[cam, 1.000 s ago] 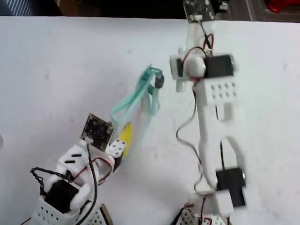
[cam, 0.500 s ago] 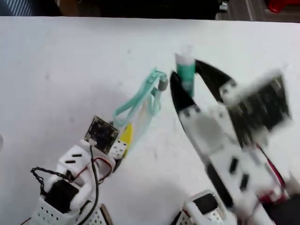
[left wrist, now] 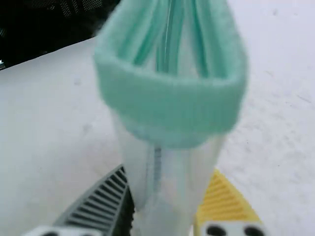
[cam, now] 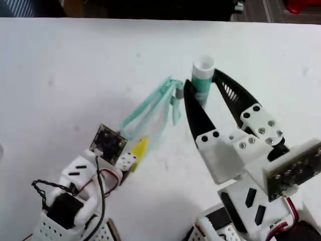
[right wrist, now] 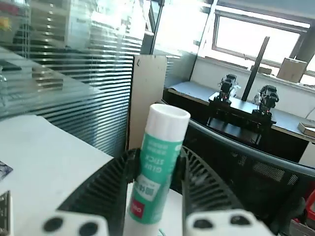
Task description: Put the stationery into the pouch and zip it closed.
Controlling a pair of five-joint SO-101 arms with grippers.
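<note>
High view, lower left: left gripper (cam: 134,153) is closed on the lower end of the clear pouch (cam: 150,113), which runs up toward frame centre over the white table (cam: 60,70). Left wrist view adds that the mint rim gapes open, with the pouch wall pinched between grey and yellow fingers (left wrist: 224,204).

Centre right: right gripper (cam: 201,84), narrowly parted, clamps the glue stick (cam: 202,75) just beside the pouch mouth. Right wrist view adds the white cap and green label.

Count: one pouch, one glue stick, two grippers.
</note>
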